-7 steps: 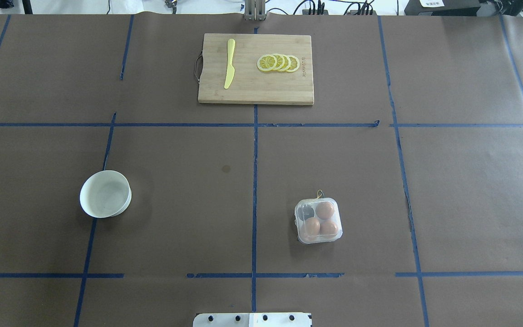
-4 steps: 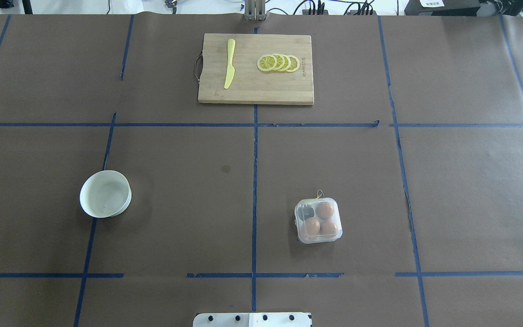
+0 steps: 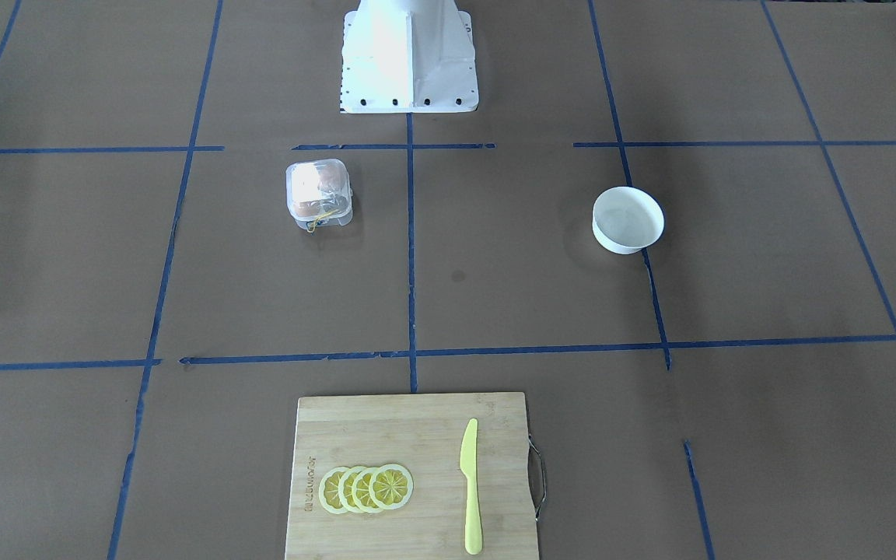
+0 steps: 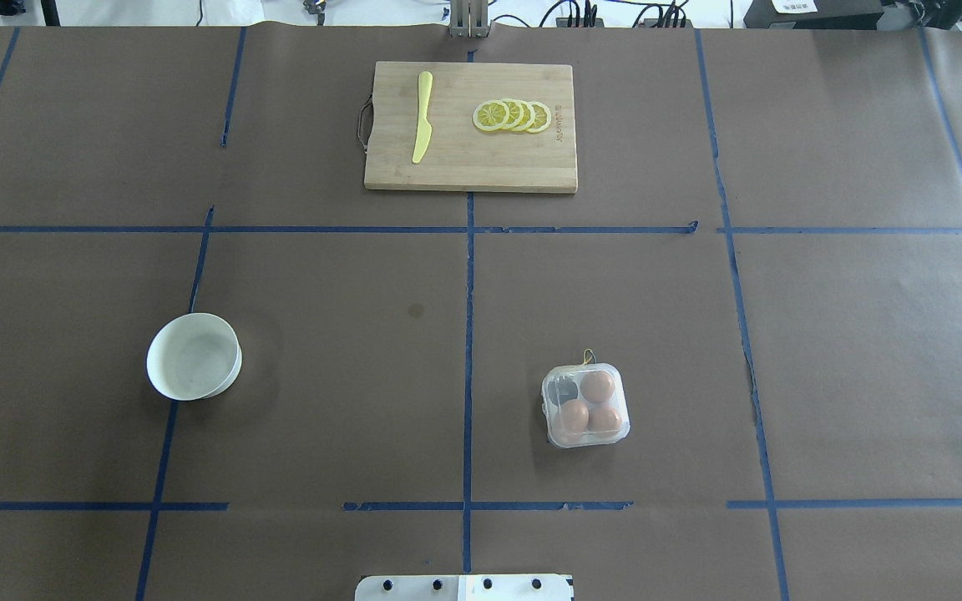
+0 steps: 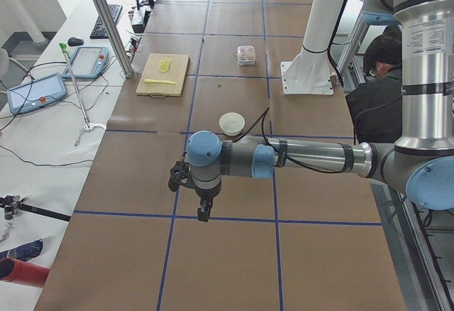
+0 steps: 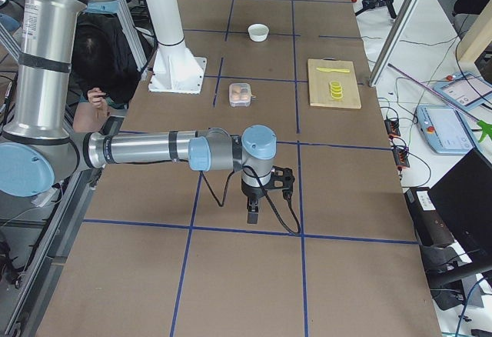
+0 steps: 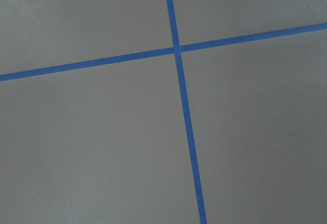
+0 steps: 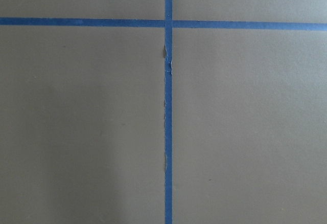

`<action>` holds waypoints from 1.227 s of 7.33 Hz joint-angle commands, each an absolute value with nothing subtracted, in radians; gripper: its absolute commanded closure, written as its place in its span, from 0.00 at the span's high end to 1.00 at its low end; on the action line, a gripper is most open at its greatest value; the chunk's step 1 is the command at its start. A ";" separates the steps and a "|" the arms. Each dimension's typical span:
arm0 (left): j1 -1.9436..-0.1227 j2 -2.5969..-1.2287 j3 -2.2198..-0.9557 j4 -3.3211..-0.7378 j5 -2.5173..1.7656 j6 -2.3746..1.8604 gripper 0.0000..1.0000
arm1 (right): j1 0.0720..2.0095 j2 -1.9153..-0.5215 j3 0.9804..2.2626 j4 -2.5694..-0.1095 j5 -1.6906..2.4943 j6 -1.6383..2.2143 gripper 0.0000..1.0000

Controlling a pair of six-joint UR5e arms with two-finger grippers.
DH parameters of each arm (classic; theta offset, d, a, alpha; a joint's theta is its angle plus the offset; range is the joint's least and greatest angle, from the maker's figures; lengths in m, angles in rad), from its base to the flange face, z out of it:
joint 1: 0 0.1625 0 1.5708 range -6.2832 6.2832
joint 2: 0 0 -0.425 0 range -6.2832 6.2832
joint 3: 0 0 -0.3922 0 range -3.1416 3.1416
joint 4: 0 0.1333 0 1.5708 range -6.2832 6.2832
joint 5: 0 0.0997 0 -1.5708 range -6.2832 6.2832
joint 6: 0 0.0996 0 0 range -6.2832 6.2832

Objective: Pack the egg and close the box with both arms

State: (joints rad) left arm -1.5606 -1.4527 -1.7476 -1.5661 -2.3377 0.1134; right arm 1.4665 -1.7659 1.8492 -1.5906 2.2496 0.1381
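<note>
Three eggs [image 4: 598,386] sit in the box [image 4: 585,405], lid looks down over them. Box is on the table [image 4: 322,401], robot's R half, near the base [image 3: 409,54]. Both pincers well apart from it: left gripper [image 5: 203,214] hangs fingers-down over the table's L end, right gripper [image 6: 250,215] same over the R end. Open or closed, can't tell for either. Box approx. square, no clear long axis; its yellowish band [image 4: 588,356] faces away from robot, twd the cutting board [image 4: 470,159]. Count: 3 eggs, 1 box, 1 white bowl [image 4: 194,357], 1 cutting board, 1 yellow knife [image 4: 422,117], 4 lemon slices [image 4: 512,115].
</note>
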 commanded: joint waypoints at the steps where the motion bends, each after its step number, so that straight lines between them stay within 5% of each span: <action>1: -1.560 -1.453 -1.749 -1.568 -2.338 0.114 1.00 | 1.466 -1.766 1.847 -1.589 2.249 0.138 1.00; 9: -1.560 -1.453 -1.744 -1.568 -2.338 0.114 1.00 | 1.466 -1.764 1.847 -1.586 2.273 0.127 1.00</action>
State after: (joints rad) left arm -1.5601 -1.4527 -1.7452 -1.5677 -2.3378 0.1135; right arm 1.4665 -1.7642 1.8475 -1.5863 2.2733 0.1275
